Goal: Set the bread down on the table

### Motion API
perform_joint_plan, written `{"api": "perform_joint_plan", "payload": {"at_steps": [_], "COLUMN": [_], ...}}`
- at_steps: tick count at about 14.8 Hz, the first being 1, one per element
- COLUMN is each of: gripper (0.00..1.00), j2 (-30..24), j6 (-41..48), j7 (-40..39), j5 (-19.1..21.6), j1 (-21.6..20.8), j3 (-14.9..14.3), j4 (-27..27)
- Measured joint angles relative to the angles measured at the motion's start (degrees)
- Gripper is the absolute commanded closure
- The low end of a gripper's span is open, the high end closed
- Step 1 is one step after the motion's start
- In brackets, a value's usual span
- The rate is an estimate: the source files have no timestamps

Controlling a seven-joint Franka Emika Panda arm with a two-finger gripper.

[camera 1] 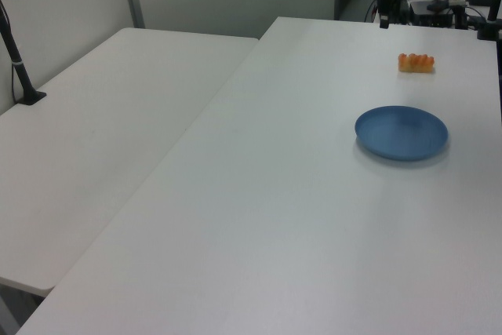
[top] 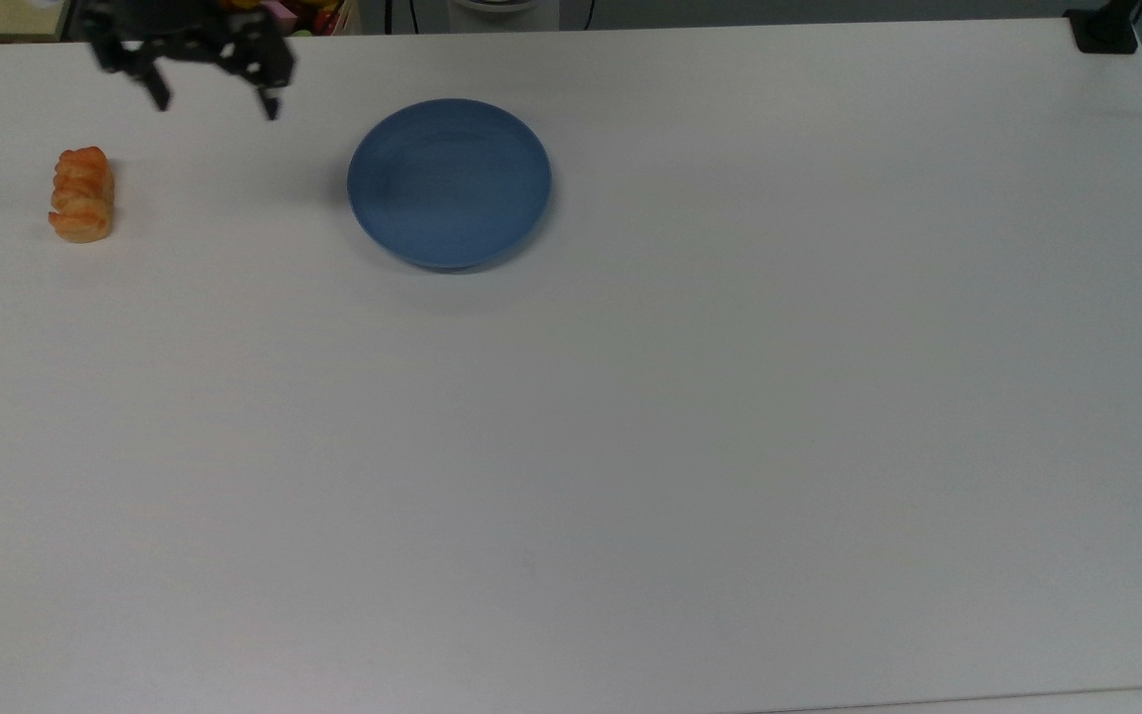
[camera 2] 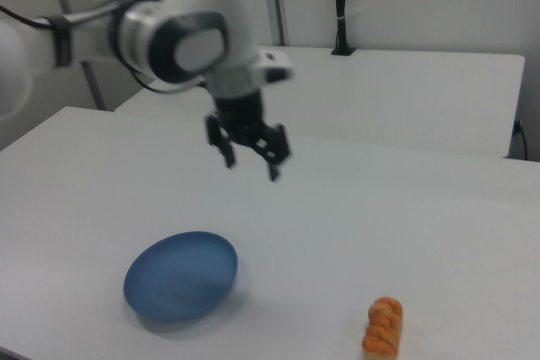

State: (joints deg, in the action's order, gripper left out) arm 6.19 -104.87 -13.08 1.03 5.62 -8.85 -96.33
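The white bench (top: 630, 446) is the largest thing in sight, a plain matte top that reaches nearly every edge of the top view. In the left view a second white table (camera 1: 102, 123) joins it along a seam at about 9 o'clock from the plate.

The robot arm (camera 2: 160, 35) comes next, white with dark grey joint covers, reaching in from 10 o'clock in the right view and bending down over the bench.

The blue plate (top: 449, 182) is round and shallow and sits flat on the bench with nothing on it. In the top view it lies toward 12 o'clock of the bench's middle; in the right view it lies at about 7 o'clock from the end effector.

The end effector (top: 215, 103) is black and hangs in the air above the bench, touching nothing. Its two fingers are spread wide apart and hold nothing. In the top view it sits at about 10 o'clock from the plate, near the far edge of the bench.

The bread (top: 82, 194) is the smallest thing: an orange-golden roll with a ridged, segmented top, lying flat on the bare bench. In the top view it is at 9 o'clock from the plate, well apart from it, and at about 8 o'clock from the end effector, clear of the fingers. In the right view it lies near the lower edge at about 4 o'clock from the plate (camera 2: 180, 275).
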Motion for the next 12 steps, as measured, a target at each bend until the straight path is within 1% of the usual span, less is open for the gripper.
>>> {"api": "perform_joint_plan", "payload": {"at_steps": [3,6,12], "gripper": [0.00,0.00,0.00], "j2": [-0.5,0.0,0.2], "j6": [1.7,1.7,1.7], "j7": [5.0,7.6,10.4], "j5": [0.0,-0.1,-0.1], "j1": [-2.2,-2.9,-2.6], "j3": [3.3,5.6,5.9], "j4": [0.7,0.7,0.8]}}
